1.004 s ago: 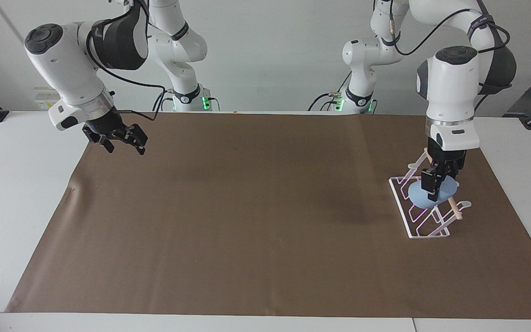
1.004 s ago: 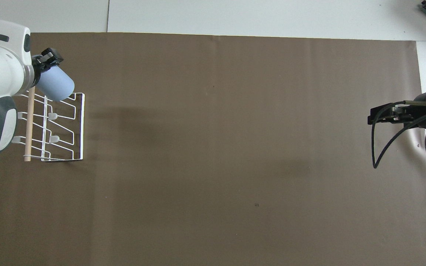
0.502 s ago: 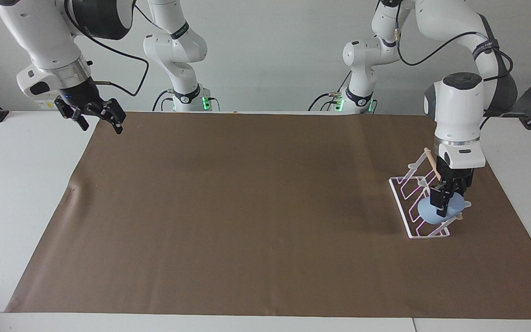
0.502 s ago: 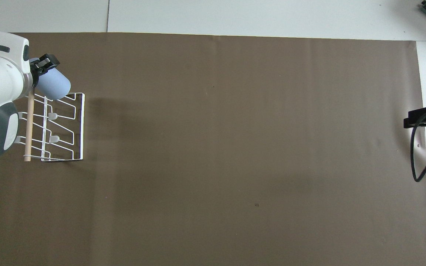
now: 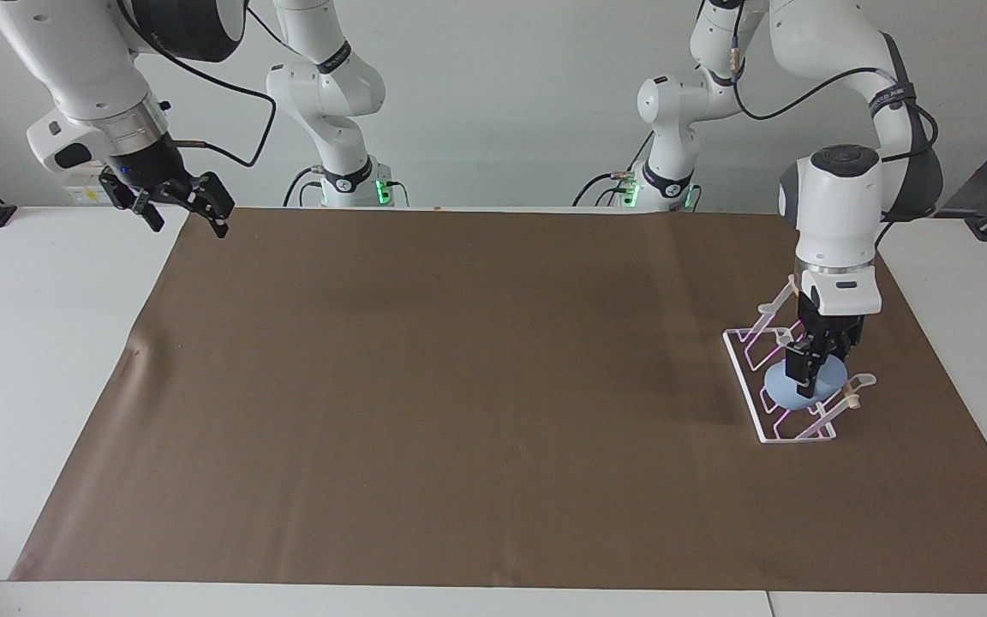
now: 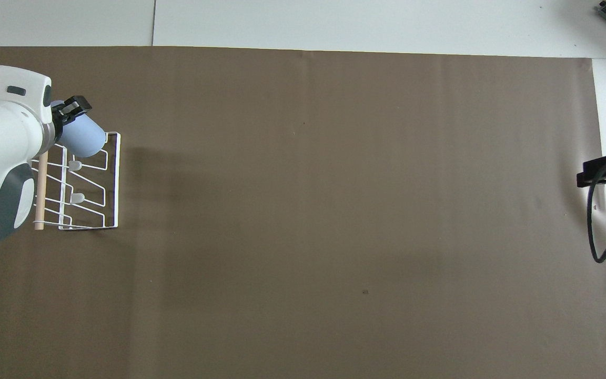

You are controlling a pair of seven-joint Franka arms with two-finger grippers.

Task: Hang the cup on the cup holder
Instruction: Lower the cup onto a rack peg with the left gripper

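Note:
The light-blue cup (image 5: 783, 392) lies tilted on the end of the white wire cup holder (image 5: 744, 386) that is farthest from the robots, toward the left arm's end of the table. My left gripper (image 5: 809, 381) is shut on the cup's rim and holds it down among the prongs, beside the wooden rod (image 5: 852, 396). The overhead view shows the cup (image 6: 86, 139) over the holder's (image 6: 118, 179) corner, with my left gripper (image 6: 71, 113) at its rim. My right gripper (image 5: 178, 206) is open and empty, raised over the mat's edge at the right arm's end; it shows in the overhead view (image 6: 589, 176).
A brown mat (image 5: 459, 386) covers most of the white table (image 5: 31, 343). The right arm's black cable (image 6: 592, 226) hangs over the mat's edge. Two free prongs (image 6: 77, 198) of the holder lie nearer to the robots than the cup.
My left gripper lowered the cup onto the holder's end and then shifted it slightly toward the robots. My right arm rose and drew back toward its end of the table.

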